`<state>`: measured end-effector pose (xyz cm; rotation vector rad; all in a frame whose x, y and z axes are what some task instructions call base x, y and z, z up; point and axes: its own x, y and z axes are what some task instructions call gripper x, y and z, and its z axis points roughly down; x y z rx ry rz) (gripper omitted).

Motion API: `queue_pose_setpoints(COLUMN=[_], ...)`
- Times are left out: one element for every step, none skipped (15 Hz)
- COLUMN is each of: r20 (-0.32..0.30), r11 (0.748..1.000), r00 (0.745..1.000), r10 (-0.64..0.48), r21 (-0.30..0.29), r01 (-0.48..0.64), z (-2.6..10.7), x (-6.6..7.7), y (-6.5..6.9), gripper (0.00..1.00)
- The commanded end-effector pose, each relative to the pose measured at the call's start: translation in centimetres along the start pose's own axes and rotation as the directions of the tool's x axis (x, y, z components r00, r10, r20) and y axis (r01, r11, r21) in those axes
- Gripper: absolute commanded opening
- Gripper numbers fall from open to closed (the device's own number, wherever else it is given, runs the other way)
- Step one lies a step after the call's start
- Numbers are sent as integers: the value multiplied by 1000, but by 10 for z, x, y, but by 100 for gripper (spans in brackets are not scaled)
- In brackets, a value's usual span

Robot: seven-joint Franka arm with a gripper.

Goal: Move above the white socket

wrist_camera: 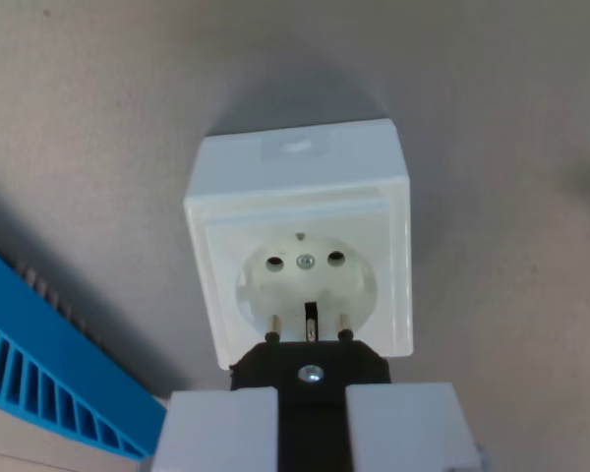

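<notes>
The white socket (300, 246) sits on the grey desk (492, 118), near the middle of the wrist view and slightly above centre. It is a square, box-shaped housing with a round recessed face; two dark pin holes lie side by side in the recess with a small screw between them, and a metal earth clip shows at the lower edge of the recess.

The hand (312, 423) fills the bottom of the view, just below the socket. Its two white fingers (216, 433) stand close together, narrow, clamped on a black plug (310, 369) that sits between them. The plug's body carries a small screw on its upper face, and two metal pins stick out of its front toward the socket. The pin tips overlap the lower rim of the socket's round recess in this view, below the two pin holes rather than lined up on them. Whether the pins touch the socket face or hang above it cannot be told from this angle.

So the socket lies directly ahead of the hand, centred on it side to side, with the plug's front edge covering the socket's lower border.

At the wrist view's left bottom corner, a blue slatted plastic rack (49, 364) runs diagonally, apart from the socket.
</notes>
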<state>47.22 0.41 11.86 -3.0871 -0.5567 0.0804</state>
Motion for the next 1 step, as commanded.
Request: queue_pose_setpoints(r20=[-98], r11=[998], r00=[994], r10=[-51], r21=[-50], r01=[46], z=[6], x=[-7], y=[3], gripper=[0])
